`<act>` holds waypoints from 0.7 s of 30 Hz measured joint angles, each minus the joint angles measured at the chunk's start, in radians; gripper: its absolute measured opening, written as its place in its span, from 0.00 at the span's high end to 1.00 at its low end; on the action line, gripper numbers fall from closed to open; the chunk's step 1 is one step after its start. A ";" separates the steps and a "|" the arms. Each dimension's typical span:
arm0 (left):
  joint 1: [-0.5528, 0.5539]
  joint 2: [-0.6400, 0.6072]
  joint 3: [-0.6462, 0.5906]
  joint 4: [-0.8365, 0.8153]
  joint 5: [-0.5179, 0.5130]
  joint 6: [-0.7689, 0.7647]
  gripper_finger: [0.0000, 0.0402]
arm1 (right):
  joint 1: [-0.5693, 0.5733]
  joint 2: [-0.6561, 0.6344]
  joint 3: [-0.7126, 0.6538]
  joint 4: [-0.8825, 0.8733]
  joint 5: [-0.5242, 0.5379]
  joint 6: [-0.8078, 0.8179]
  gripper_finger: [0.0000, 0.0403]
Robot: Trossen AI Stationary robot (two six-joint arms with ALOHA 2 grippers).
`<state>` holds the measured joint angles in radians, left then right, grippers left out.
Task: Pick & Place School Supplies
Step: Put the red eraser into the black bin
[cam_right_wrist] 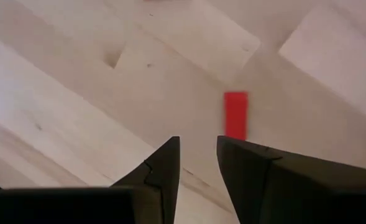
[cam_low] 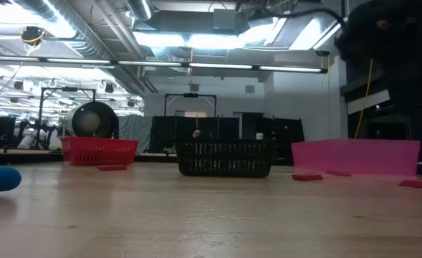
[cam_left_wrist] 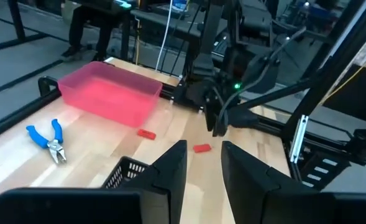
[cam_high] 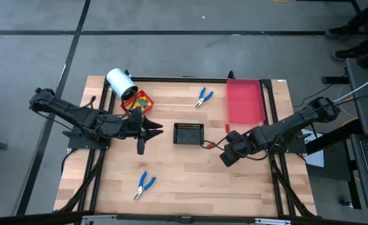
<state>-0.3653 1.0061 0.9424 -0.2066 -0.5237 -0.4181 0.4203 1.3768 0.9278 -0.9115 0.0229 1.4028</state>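
Just beyond the right hand [cam_right_wrist: 198, 163], parted: a red piece [cam_right_wrist: 235, 115].

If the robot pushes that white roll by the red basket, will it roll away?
Probably yes: the white roll is round and seems tipped on its side against the red basket, so a push could roll it. It looks light, likely easy to knock.

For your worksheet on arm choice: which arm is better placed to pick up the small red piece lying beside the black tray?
The right. Its end effector hangs open just above the red piece, while the left end effector waits on the black tray's far side.
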 joint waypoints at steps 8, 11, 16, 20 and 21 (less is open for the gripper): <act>0.015 0.000 0.000 0.008 0.055 0.006 0.76 | 0.014 0.064 -0.055 0.038 -0.005 0.082 0.59; 0.015 0.000 0.000 0.016 0.055 0.005 0.75 | 0.023 0.085 -0.084 0.077 -0.018 0.083 0.54; 0.014 0.000 0.000 0.016 0.055 -0.018 0.75 | 0.028 0.113 -0.128 0.183 -0.031 0.082 0.52; 0.014 0.000 0.000 0.020 0.057 -0.032 0.75 | 0.028 0.115 -0.162 0.205 -0.030 0.091 0.54; 0.014 0.000 0.000 0.023 0.057 -0.032 0.75 | 0.028 0.115 -0.170 0.205 -0.030 0.092 0.54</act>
<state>-0.3515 1.0061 0.9424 -0.1834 -0.4666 -0.4500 0.4488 1.4919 0.7575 -0.7069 -0.0069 1.4946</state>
